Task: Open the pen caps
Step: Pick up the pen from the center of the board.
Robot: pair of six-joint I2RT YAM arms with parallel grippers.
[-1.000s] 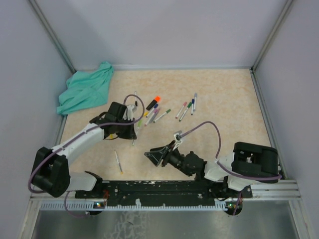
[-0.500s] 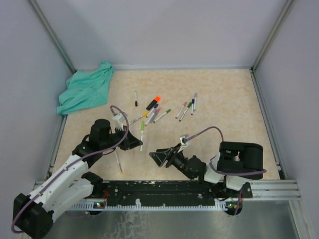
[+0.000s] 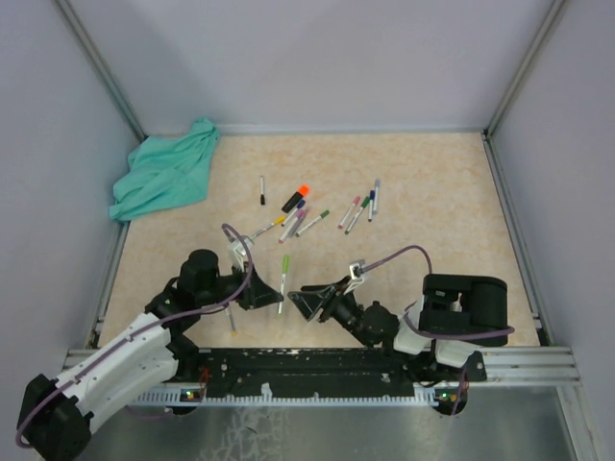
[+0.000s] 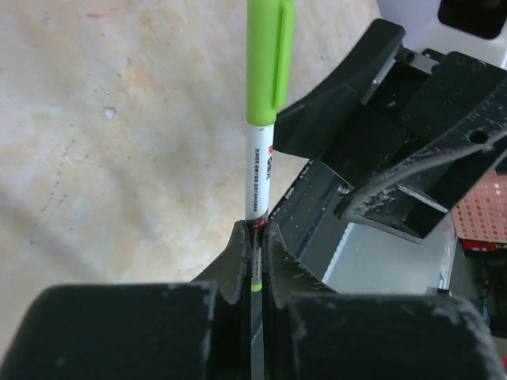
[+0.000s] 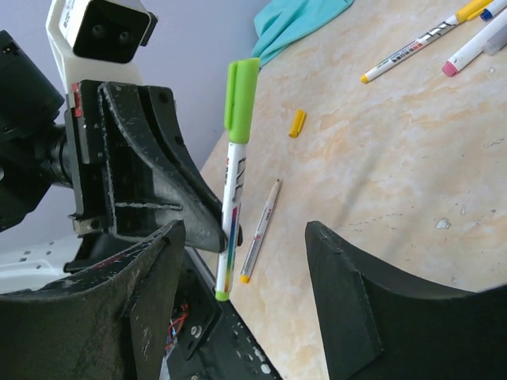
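Note:
My left gripper (image 4: 255, 237) is shut on the lower end of a white pen barrel (image 4: 260, 178). The pen stands up out of the jaws and its lime green pen cap (image 4: 269, 55) is still on the top end. From above, the held pen (image 3: 282, 285) hangs over the near middle of the table, with the left gripper (image 3: 265, 293) to its left. My right gripper (image 5: 244, 237) faces it from the right, open, and the green cap (image 5: 242, 95) rises above the gap between its fingers without touching them. A loose yellow cap (image 5: 297, 123) lies on the table.
An uncapped pen (image 5: 260, 229) lies on the table beside the left arm. Several capped pens (image 3: 296, 216) and a second group (image 3: 360, 206) lie mid-table, one of them with an orange cap (image 3: 303, 190). A teal cloth (image 3: 163, 173) is bunched at the back left. Walls ring the table.
The left arm has drawn back from the pen cluster toward the near edge, carrying the green-capped pen up to the right gripper. The right gripper has opened a little wider.

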